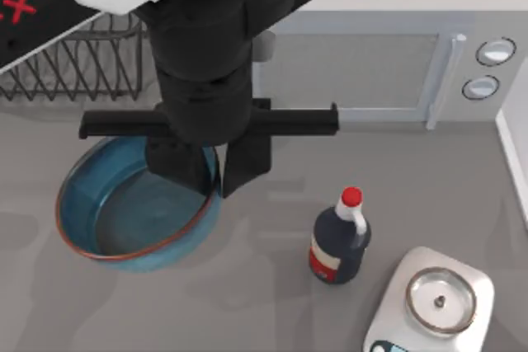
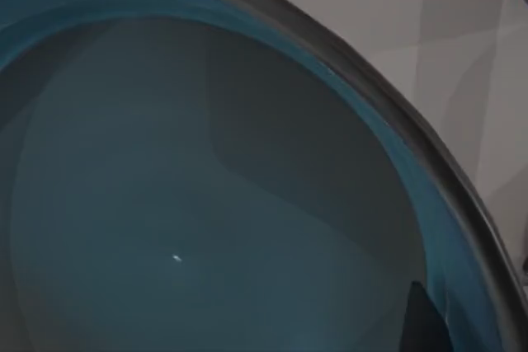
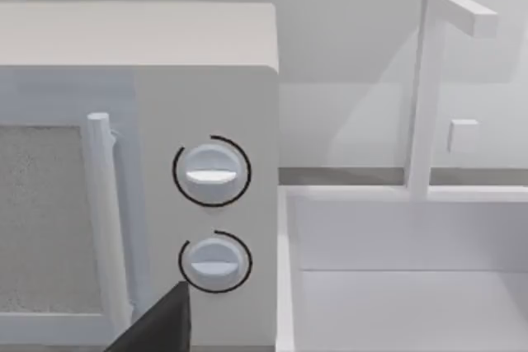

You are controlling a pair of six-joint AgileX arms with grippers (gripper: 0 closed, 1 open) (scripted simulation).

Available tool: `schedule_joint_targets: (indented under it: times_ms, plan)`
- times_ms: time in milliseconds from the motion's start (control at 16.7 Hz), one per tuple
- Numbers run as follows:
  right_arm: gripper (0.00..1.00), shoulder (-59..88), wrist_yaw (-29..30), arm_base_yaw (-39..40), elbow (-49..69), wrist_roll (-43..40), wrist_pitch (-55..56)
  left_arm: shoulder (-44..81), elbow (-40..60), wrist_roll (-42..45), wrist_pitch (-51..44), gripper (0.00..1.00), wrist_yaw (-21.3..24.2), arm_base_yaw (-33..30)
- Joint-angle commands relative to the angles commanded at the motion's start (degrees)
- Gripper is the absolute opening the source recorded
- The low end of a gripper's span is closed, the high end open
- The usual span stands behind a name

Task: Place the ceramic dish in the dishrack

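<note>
- L gripper (image 1: 213, 172) down over ceramic dish (image 1: 124, 216), fingers (image 1: 247, 162) straddling its right rim, one inside, one outside; clamped.
- Dish held tilted above tabletop (image 1: 272, 302), left side, in front of dishrack (image 1: 82, 63).
- R gripper faces microwave (image 3: 165, 162); finger state can't tell.
</note>
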Motion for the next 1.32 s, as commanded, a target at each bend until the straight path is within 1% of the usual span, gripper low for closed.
schedule_joint_targets:
  times_ms: [180, 360, 540, 780, 960, 1140, 1320]
  plan:
    - [1.00, 0.00, 0.00, 0.00, 0.00, 0.00, 0.00, -0.82, -0.09, 1.52, 1.98, 0.00, 0.24, 1.91]
    - [1.00, 0.00, 0.00, 0.00, 0.00, 0.00, 0.00, -3.56, -1.85, 4.88, 9.41, 0.00, 1.24, 9.06]
    - [1.00, 0.00, 0.00, 0.00, 0.00, 0.00, 0.00, -10.10, -6.61, 10.78, 22.31, 0.00, 3.16, 20.83]
    - [1.00, 0.00, 0.00, 0.00, 0.00, 0.00, 0.00, -23.51, -17.87, 22.08, 46.55, 0.00, 6.63, 38.38]
    - [1.00, 0.00, 0.00, 0.00, 0.00, 0.00, 0.00, -34.93, -27.49, 32.39, 62.49, 0.00, 9.09, 48.85]
    - [1.00, 0.00, 0.00, 0.00, 0.00, 0.00, 0.00, -44.58, -35.08, 41.27, 73.05, 0.00, 10.91, 54.90]
    - [1.00, 0.00, 0.00, 0.00, 0.00, 0.00, 0.00, -49.70, -39.11, 46.31, 78.22, 0.00, 11.82, 57.49]
